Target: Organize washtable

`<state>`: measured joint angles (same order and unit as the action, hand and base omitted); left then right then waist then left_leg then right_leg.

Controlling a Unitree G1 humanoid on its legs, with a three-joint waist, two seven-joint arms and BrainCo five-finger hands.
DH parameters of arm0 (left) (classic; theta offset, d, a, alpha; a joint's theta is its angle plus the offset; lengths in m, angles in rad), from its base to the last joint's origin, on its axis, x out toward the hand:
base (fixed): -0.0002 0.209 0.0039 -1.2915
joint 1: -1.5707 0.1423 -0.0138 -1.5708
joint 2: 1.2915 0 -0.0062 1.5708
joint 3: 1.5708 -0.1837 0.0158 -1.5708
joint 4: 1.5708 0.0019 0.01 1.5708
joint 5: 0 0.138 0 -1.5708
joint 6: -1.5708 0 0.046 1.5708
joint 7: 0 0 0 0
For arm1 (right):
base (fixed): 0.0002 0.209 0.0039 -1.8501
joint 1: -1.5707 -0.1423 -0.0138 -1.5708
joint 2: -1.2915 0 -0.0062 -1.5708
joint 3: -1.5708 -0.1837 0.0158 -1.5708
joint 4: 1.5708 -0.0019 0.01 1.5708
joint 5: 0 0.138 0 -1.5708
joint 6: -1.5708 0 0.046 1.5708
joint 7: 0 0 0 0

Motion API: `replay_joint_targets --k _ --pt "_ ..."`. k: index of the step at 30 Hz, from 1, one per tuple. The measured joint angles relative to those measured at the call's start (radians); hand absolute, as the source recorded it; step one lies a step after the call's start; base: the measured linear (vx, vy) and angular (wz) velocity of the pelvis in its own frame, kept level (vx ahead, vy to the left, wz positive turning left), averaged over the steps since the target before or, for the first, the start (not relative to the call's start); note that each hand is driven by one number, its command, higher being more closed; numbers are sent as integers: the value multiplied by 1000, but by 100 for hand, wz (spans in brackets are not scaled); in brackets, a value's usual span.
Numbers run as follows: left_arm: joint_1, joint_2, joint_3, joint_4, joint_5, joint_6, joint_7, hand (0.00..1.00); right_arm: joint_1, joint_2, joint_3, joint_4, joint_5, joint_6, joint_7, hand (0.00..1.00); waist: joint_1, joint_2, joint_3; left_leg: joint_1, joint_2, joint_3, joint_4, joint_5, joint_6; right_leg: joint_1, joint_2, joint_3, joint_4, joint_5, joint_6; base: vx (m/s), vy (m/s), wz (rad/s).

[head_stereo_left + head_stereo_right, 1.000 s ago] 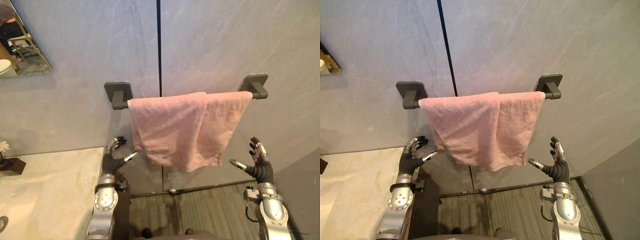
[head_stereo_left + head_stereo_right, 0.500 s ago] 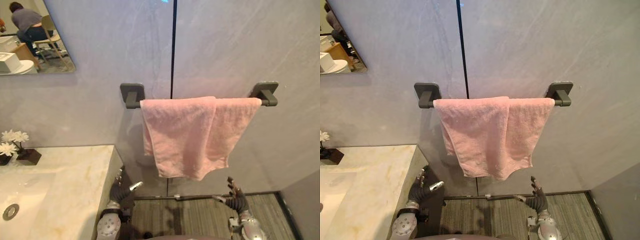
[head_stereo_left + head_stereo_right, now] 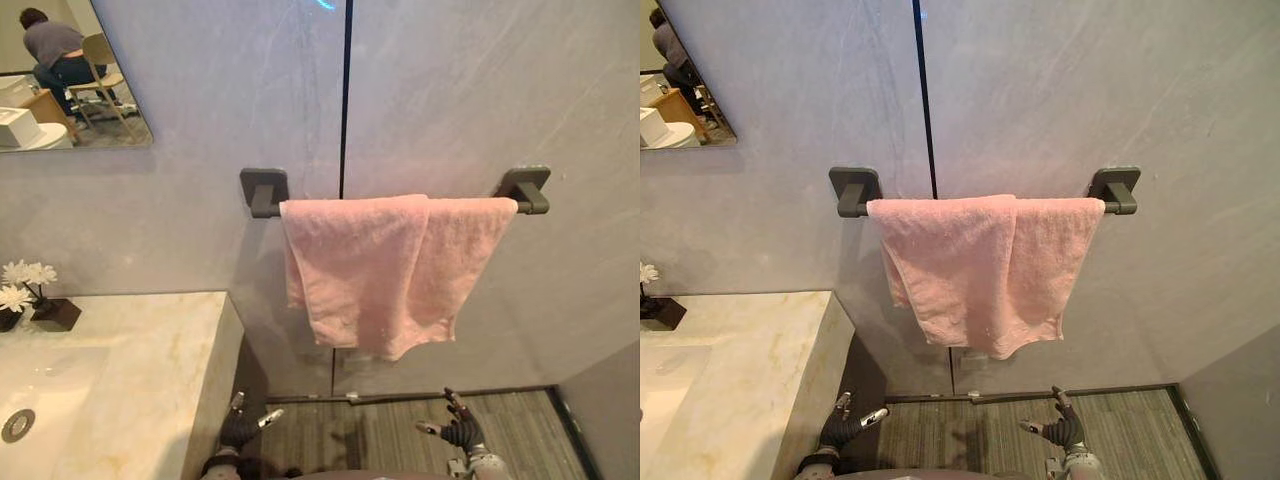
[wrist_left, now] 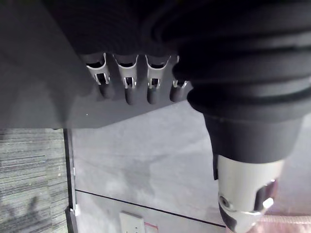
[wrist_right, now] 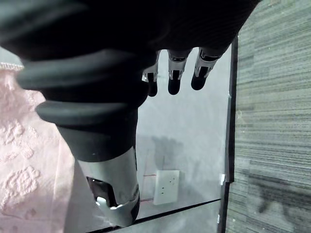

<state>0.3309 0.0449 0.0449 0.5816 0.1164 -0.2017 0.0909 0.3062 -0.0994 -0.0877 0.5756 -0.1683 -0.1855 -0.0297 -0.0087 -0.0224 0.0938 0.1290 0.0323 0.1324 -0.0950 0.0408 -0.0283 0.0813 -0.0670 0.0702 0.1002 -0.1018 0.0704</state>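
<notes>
the pink towel (image 3: 385, 270) hangs draped over the rail (image 3: 524, 190). left robot hand (image 3: 245, 430) and right robot hand (image 3: 460, 433) sit low beneath it, fingers apart, empty. hanging seems done; next, probably turn to the worktop (image 3: 140, 350).

Marble washtable (image 3: 150, 350) with sunken basin (image 3: 50, 385) and, apparently, potted white flowers (image 3: 28, 283)

Count: 1 pink towel (image 3: 385, 270) mid-frame, 2 dark brackets (image 3: 264, 189), (image 3: 526, 187). 1 mirror (image 3: 70, 80) upper left. Lower left: 1 marble counter (image 3: 130, 370), 1 drain (image 3: 18, 424), 1 flower pot (image 3: 30, 295). 1 wall socket (image 5: 166, 186). My hands, bottom edge: 2, left hand (image 3: 243, 428) and right hand (image 3: 460, 432).
</notes>
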Motion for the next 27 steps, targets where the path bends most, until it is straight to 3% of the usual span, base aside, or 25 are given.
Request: replay_joint_targets --k 3,4,6,7,8,10,12,13,15,17,18,20,22,23,24,26,27 --pt "-7 2 11 -5 0 0 10 0 -16 -2 30 -5 -3 0 -17 0 6 -8 10 -77 8 14 111 -45 -4 -55 1 17 51 -12 5 -33 -35 -15" --pt "-20 2 11 -9 -8 0 19 0 -25 -2 35 -13 -4 0 -23 0 13 -9 27 -151 23 15 224 -96 -4 -91 8 18 86 -19 7 -48 -39 -10" --pt "-26 0 16 -43 -23 1 21 0 -33 -2 39 -13 -4 1 -31 0 26 -1 42 -234 59 6 340 -139 3 -123 28 19 127 -27 15 -16 -13 -4" --pt "-31 0 30 -56 -28 0 24 0 -44 -1 51 -17 -4 10 -34 0 29 8 54 -263 78 -3 369 -147 5 -174 32 15 279 -79 23 -1 -22 20" --pt "-40 1 39 -57 -30 1 29 0 -33 0 58 -38 -4 14 -33 0 28 0 54 -279 80 -25 388 -148 3 -200 20 18 443 -121 37 2 -45 38" --pt "-48 9 50 -63 -38 0 45 0 0 5 69 -76 -4 14 -33 0 32 -15 44 -319 82 -72 432 -144 -4 -187 -11 52 627 -153 81 -5 -171 63" --pt "-48 17 71 -62 -45 0 47 0 3 5 79 -101 -4 12 -33 0 53 -38 34 -374 85 -81 492 -138 -13 -143 -43 112 632 -163 98 -78 -291 43" --pt "-51 14 85 -59 -49 2 56 0 -12 2 80 -103 -4 14 -35 0 69 -53 32 -419 94 -91 536 -125 -30 -59 -33 138 507 -223 106 -203 -363 33" --pt "-48 -1 84 -62 -60 1 67 0 -36 -16 84 -101 -3 15 -37 0 88 -24 47 -431 126 -113 499 -71 -62 -26 -1 117 401 -272 60 -323 -400 36" --pt "-48 -36 72 -67 -67 1 75 0 -70 -40 93 -96 0 9 -62 0 101 16 54 -460 167 -156 383 61 -89 -36 56 37 332 -318 -11 -445 -398 66" --pt "-48 -44 65 -66 -67 1 82 0 -86 -49 93 -80 0 8 -64 0 94 27 68 -448 175 -166 300 138 -101 -40 74 6 316 -312 -52 -368 -249 94" --pt "-43 -52 46 -64 -67 2 83 0 -99 -51 89 -45 1 10 -66 0 77 28 87 -447 173 -152 346 100 -104 -46 85 -73 316 -291 -95 -363 -260 93" --pt "-45 -42 37 -65 -66 3 83 0 -74 -50 72 -40 2 14 -77 0 72 5 96 -462 133 -117 581 -49 -96 -76 62 -146 314 -260 -125 -294 -223 85" --pt "-46 -38 37 -69 -65 3 83 0 -72 -50 74 -40 2 14 -77 0 70 5 96 -462 138 -103 629 -75 -89 -84 60 -161 308 -250 -128 -291 -142 85" --pt "-46 -31 37 -84 -65 2 83 0 -66 -52 75 -40 3 15 -76 0 50 9 94 -451 166 -65 762 -151 -83 -99 61 -210 284 -217 -141 -279 -118 73" --pt "-50 -23 37 -83 -65 2 82 0 -52 -50 81 -30 10 13 -75 0 24 17 88 -363 214 -19 846 -235 -82 -103 63 -272 236 -174 -149 -238 -36 87" --pt "-51 -21 36 -80 -65 1 82 0 -56 -50 81 -20 10 12 -74 0 20 21 86 -328 224 -12 835 -244 -77 -101 63 -286 224 -161 -149 -223 32 92"
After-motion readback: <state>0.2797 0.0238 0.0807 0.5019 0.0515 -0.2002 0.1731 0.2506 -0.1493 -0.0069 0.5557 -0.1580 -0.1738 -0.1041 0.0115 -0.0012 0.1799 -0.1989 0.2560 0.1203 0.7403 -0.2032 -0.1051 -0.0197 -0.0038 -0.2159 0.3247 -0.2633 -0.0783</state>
